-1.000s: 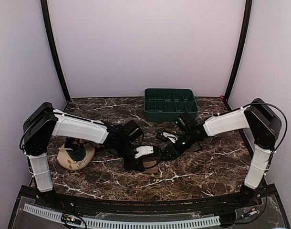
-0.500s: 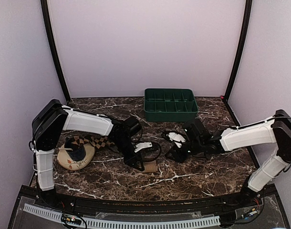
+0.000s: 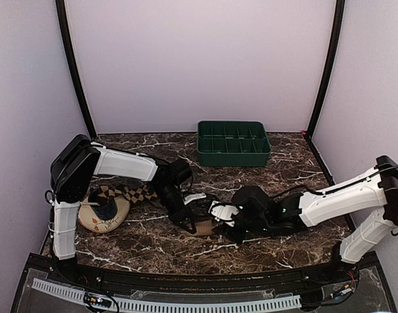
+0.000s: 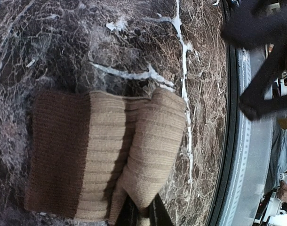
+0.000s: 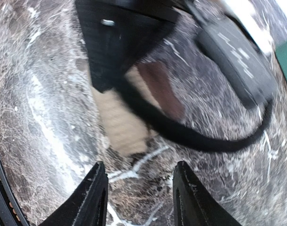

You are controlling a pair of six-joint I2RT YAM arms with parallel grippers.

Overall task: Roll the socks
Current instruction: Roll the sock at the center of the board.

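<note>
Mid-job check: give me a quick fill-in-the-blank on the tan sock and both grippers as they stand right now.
The left gripper holds the tan sock; the right gripper holds ___.
The right gripper's jaws stand ___.
The tray at the back is ___.
Missing: nothing; open; green.

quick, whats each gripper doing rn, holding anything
Left gripper: shut, pinching the edge of the tan sock.
Right gripper: open, nothing between its fingers.
</note>
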